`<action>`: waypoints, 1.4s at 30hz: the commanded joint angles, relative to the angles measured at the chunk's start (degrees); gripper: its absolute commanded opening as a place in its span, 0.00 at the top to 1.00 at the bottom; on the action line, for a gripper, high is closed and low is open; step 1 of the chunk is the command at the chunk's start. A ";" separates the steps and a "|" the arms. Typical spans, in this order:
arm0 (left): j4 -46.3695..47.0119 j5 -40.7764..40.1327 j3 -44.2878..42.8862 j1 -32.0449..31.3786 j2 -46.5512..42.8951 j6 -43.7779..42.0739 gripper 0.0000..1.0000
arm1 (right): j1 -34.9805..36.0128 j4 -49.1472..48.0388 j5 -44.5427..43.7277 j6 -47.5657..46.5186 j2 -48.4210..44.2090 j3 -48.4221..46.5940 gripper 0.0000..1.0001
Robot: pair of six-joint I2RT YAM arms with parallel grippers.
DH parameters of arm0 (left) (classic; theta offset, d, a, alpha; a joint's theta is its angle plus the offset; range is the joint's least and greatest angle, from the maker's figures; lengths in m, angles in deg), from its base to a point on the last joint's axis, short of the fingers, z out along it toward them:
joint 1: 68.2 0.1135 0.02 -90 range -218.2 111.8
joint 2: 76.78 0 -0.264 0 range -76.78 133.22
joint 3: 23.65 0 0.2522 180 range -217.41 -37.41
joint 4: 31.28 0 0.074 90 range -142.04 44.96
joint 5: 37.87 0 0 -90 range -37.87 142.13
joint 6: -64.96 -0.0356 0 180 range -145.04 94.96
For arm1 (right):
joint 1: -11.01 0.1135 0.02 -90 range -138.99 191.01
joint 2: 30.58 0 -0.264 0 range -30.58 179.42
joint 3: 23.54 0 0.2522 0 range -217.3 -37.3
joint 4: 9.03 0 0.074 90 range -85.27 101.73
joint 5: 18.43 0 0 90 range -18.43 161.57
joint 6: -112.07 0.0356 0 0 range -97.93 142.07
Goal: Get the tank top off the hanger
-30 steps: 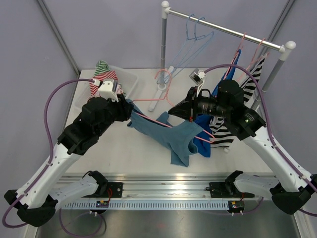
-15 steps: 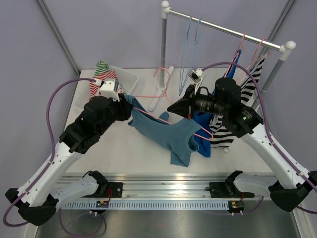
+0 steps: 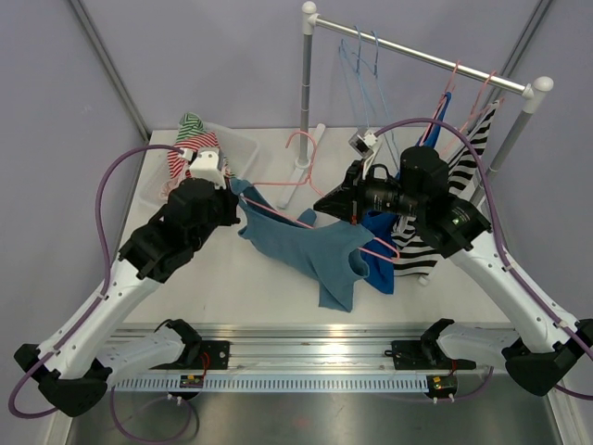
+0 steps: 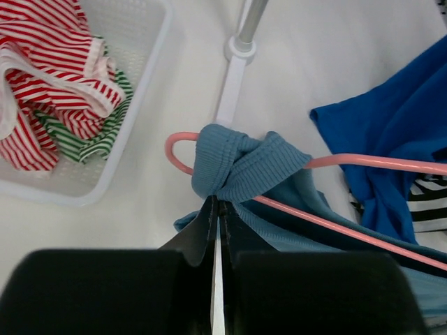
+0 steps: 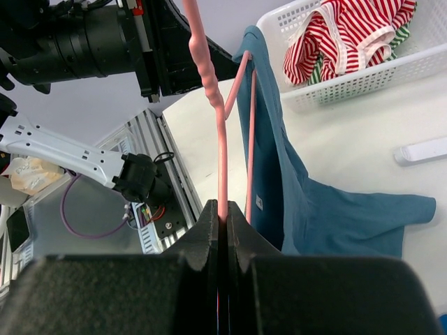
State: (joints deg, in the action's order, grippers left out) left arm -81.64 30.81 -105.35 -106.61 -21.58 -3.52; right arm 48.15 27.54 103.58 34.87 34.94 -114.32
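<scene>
A blue-grey tank top (image 3: 315, 250) hangs on a pink hanger (image 3: 283, 182) held above the table between the arms. My left gripper (image 3: 236, 202) is shut on the top's bunched shoulder strap (image 4: 234, 164), which wraps round the hanger's end (image 4: 178, 150). My right gripper (image 3: 326, 204) is shut on the pink hanger's bar (image 5: 222, 167); the tank top (image 5: 314, 209) drapes beside it. The top's lower part trails onto the table.
A white basket (image 3: 239, 148) with red and green striped clothes (image 3: 190, 134) stands at the back left. A clothes rail (image 3: 417, 56) at the back holds blue hangers (image 3: 361, 69), a bright blue garment (image 3: 380, 250) and a black-and-white striped one (image 3: 463, 167).
My left gripper has closed on the strap. The empty blue hangers on the rail have swung. The right gripper holds about the same place.
</scene>
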 commanded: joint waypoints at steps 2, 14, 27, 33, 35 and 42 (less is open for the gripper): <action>-2.94 -11.01 -3.33 -0.08 -0.44 1.68 1.00 | 0.56 -0.84 1.73 -1.54 -1.36 -0.42 1.00; -14.55 -22.28 -7.82 0.09 -1.41 4.94 1.00 | 0.56 1.89 8.76 -8.05 -7.68 5.99 1.00; -16.75 -13.40 0.26 2.20 -12.39 2.92 1.00 | 0.56 -43.68 4.21 10.04 -6.03 16.72 1.00; -9.04 2.92 6.76 2.29 -16.52 -3.57 1.00 | 2.84 -70.47 -4.49 17.87 0.47 20.94 1.00; -7.61 11.98 8.52 2.29 -16.53 -6.39 1.00 | 5.03 -76.04 -8.44 17.35 2.85 20.41 1.00; -6.82 18.95 13.17 2.20 -12.39 -8.60 1.00 | 11.37 -96.87 -28.11 9.27 14.97 15.76 1.00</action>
State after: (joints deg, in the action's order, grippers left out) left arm -92.94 43.20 -94.73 -104.49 -34.41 -9.23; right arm 57.64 -51.17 89.03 48.31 46.89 -94.51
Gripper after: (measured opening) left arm 0.004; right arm 0.053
